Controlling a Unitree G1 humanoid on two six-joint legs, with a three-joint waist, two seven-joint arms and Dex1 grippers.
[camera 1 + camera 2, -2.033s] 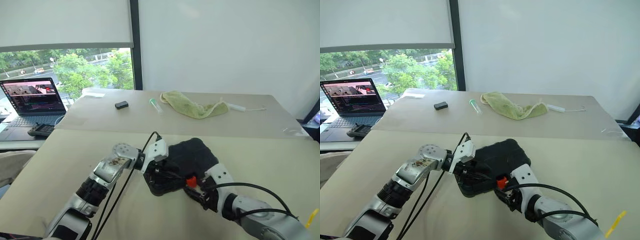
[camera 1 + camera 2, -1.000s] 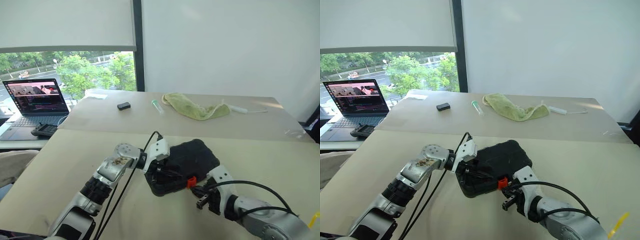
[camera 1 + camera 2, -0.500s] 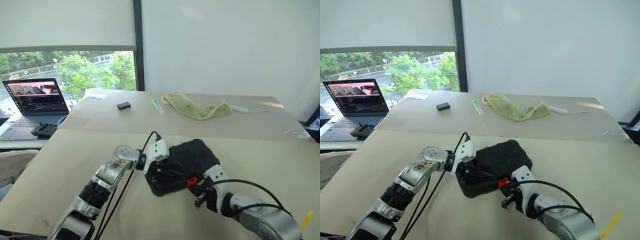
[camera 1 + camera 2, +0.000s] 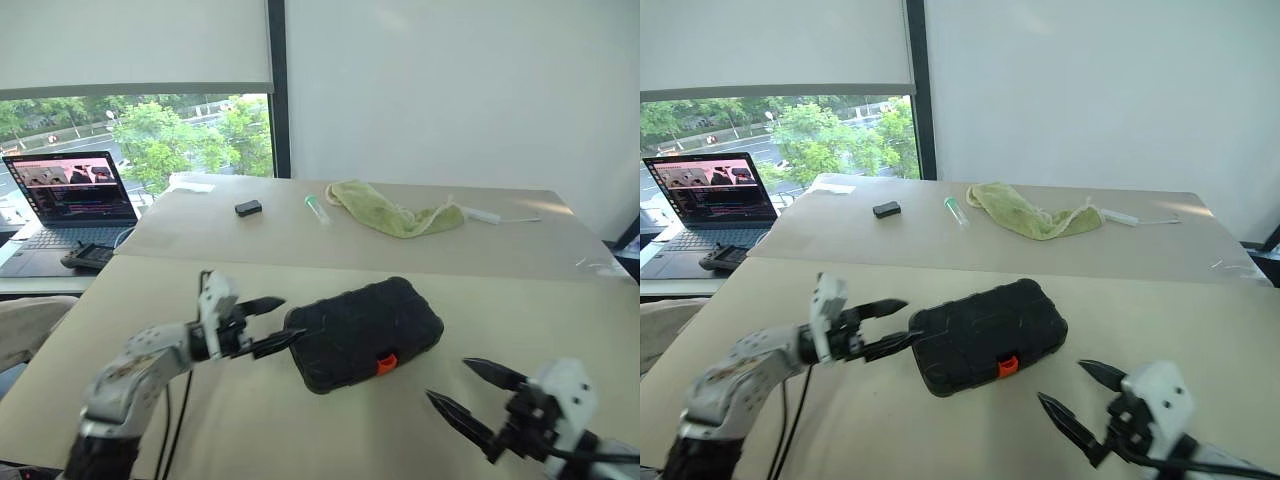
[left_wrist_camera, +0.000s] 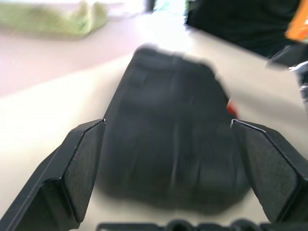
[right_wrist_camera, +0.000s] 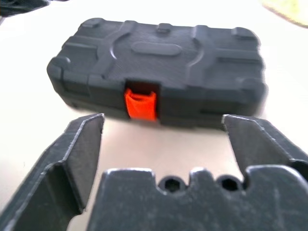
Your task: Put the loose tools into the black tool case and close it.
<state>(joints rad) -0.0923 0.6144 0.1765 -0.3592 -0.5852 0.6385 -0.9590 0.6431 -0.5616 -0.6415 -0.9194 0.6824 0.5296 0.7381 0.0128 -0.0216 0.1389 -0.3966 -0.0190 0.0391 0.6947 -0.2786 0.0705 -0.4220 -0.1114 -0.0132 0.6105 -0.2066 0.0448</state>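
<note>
1. Black tool case (image 4: 364,332) lies shut on the near tan table (image 4: 120,300), lid down all round and its small orange latch (image 4: 386,364) facing me on the front edge; no loose tools lie on the table around it.
2. On the far left, the laptop (image 4: 72,192) sits open on a side desk, well apart from my work.
3. My left gripper (image 4: 268,325) is now off the case, hanging just beside its left end with both black fingers spread wide and holding nothing. Half a second ago it was pressed against that same end, so it has let go and drawn out to the left.
4. In the middle, the case has not shifted with the release; it sits at the same slant as before.
5. Behind it on the far table lie the small black box (image 4: 247,208), a clear tube (image 4: 314,209) and the green cloth (image 4: 385,213), all untouched.
6. My right gripper (image 4: 478,398) has pulled back from the latch toward me and to the right. Its fingers were closed at the latch a moment ago and now stand wide apart, empty.
7. My judgement: with both hands clear and the latch looking seated flush in the right wrist view, the closing step is done and the task seems finished, unless the latch proves not fully snapped.
</note>
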